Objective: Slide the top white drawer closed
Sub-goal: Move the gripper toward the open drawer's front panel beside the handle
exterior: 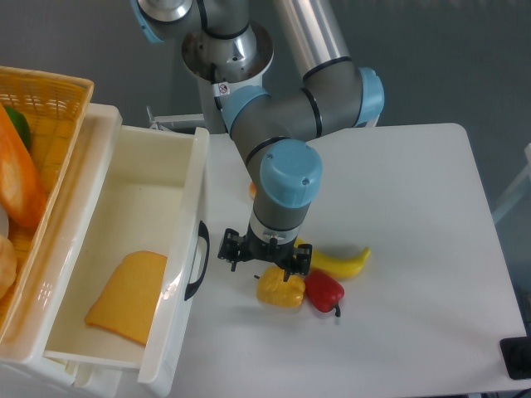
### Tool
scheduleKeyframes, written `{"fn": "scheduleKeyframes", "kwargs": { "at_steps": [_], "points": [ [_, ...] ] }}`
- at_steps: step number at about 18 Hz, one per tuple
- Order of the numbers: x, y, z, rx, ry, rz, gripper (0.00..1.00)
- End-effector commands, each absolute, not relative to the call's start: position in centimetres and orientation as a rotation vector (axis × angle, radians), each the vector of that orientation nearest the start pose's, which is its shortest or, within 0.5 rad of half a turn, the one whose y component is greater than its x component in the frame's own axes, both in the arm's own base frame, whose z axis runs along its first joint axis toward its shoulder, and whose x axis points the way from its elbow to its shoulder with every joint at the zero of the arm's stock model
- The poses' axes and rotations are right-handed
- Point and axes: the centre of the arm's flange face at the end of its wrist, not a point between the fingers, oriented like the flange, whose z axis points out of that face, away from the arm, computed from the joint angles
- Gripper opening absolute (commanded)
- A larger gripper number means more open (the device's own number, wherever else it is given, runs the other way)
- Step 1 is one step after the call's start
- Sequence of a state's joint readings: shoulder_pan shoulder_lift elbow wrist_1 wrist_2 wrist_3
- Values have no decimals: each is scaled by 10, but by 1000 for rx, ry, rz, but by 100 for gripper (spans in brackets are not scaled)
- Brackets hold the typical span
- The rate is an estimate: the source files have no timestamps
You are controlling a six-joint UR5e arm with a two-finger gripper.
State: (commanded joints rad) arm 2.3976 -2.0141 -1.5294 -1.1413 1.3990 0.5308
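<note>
The white desk [415, 249] fills most of the view, and the robot arm [286, 108] reaches down over its middle from a grey base at the back. On the left, the top white drawer [124, 249] stands pulled well out of its cabinet, a deep glossy tray open to the ceiling, its flat front facing the arm with the curved black handle [197, 261] on it. A flat orange slice of toy cheese [124, 297] lies on the drawer's floor toward the near end. Above and left of the drawer sits a yellow wicker basket [50, 104] holding orange and green things that I can only partly see.

The arm's blue-capped wrist [289, 174] points straight down, and the black gripper [264, 259] hangs low over the desk just right of the drawer handle, near it but apart. From here its fingers look splayed out to either side, with nothing between them.

Just below the gripper lies a yellow bell pepper [280, 288], touching a red bell pepper [323, 291] on its right. A banana [338, 263] rests behind them, one end hidden by the gripper. A sliver of something orange [251, 191] peeks out behind the arm.
</note>
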Motion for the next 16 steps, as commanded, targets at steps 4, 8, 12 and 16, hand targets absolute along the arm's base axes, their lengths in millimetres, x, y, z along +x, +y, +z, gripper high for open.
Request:
{"fn": "scheduleKeyframes", "kwargs": {
  "at_steps": [4, 8, 12, 16],
  "points": [
    [-371, 549, 299, -2962, -438, -200, 100],
    [-370, 548, 303, -2954, -436, -207, 100],
    [-366, 551, 304, -2951, -445, -209, 100],
    [-364, 551, 308, -2947, -438, -205, 100]
  ]
}}
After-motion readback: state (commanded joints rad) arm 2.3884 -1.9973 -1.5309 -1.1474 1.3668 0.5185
